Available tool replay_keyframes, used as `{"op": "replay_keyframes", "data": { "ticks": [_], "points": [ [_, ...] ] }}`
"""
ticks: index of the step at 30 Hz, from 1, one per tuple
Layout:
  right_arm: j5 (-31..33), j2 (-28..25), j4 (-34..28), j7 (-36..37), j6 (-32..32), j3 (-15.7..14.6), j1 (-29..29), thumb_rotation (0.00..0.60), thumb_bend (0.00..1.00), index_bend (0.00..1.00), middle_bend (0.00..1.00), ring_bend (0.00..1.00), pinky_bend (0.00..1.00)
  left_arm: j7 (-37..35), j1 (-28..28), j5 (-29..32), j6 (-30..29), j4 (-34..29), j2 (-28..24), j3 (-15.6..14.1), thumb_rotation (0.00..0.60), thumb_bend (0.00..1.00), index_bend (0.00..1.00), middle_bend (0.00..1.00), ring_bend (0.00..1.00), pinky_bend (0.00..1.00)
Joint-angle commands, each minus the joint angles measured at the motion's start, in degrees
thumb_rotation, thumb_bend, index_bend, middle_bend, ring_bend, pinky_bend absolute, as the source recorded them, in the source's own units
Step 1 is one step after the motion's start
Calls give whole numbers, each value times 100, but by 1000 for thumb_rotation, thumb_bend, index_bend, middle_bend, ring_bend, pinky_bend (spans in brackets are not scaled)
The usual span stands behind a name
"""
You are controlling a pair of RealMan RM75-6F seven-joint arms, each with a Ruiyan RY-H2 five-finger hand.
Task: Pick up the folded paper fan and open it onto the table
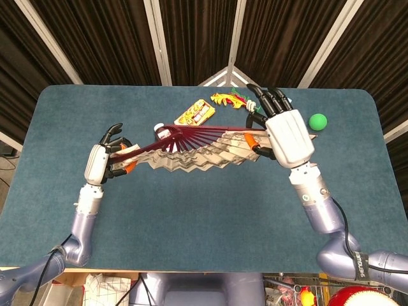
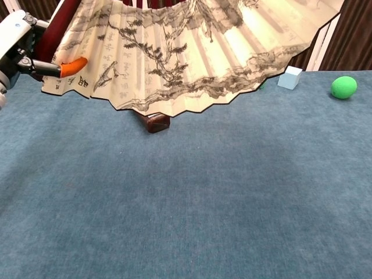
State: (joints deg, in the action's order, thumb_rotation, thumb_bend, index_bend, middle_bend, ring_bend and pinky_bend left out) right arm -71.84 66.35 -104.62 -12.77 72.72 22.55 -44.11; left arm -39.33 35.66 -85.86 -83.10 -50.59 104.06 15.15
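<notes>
Head view: the fan [image 1: 201,148] is spread wide and held in the air above the desk [image 1: 204,210], slightly far of centre, its dark red ribs fanning out from a pivot between the two hands. The left hand [image 1: 104,159] grips the left outer stick, fingers curled round it and an orange fingertip pressing the paper. The right hand [image 1: 287,134] holds the right outer stick with its thumb side, while the other fingers stand spread and point to the far edge. Under and behind the fan lie a bottle [image 1: 163,131], a yellow packet [image 1: 194,113] and a bright toy [image 1: 231,100]; a green ball [image 1: 317,121] sits far right.

Chest view: the paper leaf with its ink painting fills the upper frame, hanging clear of the desk surface. Only the left hand [image 2: 23,49] shows here, at top left, pinching the leaf's edge against the stick. The bottle's base [image 2: 154,122] peeks out just below the lower edge of the fan, with a blue cube [image 2: 290,77] and the ball to the right.

The fan looks light, but its pleated paper should crease or tear easily, so the stiff outer sticks are the safe places to hold. I judge it nearly fully open; lowering it flat should mind the bottle beneath.
</notes>
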Motion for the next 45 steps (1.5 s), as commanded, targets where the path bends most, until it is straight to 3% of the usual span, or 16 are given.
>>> {"op": "replay_keyframes", "data": {
  "ticks": [1,6,8,9,11,13,18,32,38,45],
  "points": [
    [-40,22,41,0,-32,-40,3,600,437,675,132,186,149,-15,12,17,4,22,2,-1,600,366,741,452,103,178],
    [-66,99,124,30,-96,-104,1,600,436,663,131,179,148,-21,38,44,32,-10,-29,0,600,364,727,441,95,175],
    [-34,40,83,-11,-259,-178,-7,600,435,571,125,151,130,14,49,94,54,-38,-29,30,600,373,751,465,96,176],
    [-3,-8,45,-77,-344,-212,-13,600,420,471,114,130,112,39,54,127,58,-56,-18,56,600,379,754,469,96,176],
    [97,-115,-63,-212,-534,-268,-36,600,341,287,90,105,83,87,76,169,46,-58,18,101,600,390,763,472,96,177],
    [259,-261,-248,-370,-761,-309,-75,600,248,166,80,92,62,159,95,187,-17,-25,84,136,600,392,769,473,96,177],
    [834,-735,-688,-990,-1344,-426,-226,600,167,17,64,65,43,304,138,107,-216,159,247,116,600,394,776,476,96,177],
    [2343,-1495,-1144,-2258,-2049,-871,-653,600,150,0,53,41,11,762,271,-155,-785,1123,603,8,600,402,787,475,101,177],
    [2848,-1648,-1052,-3169,-1890,-1238,-902,600,150,0,53,41,11,810,304,-224,-919,1680,757,-92,600,403,783,473,102,177],
    [2636,-1382,-824,-2732,-1383,-1196,-665,600,150,0,53,41,11,974,223,-477,-1155,2640,954,-451,600,392,709,426,99,173]
  ]
}}
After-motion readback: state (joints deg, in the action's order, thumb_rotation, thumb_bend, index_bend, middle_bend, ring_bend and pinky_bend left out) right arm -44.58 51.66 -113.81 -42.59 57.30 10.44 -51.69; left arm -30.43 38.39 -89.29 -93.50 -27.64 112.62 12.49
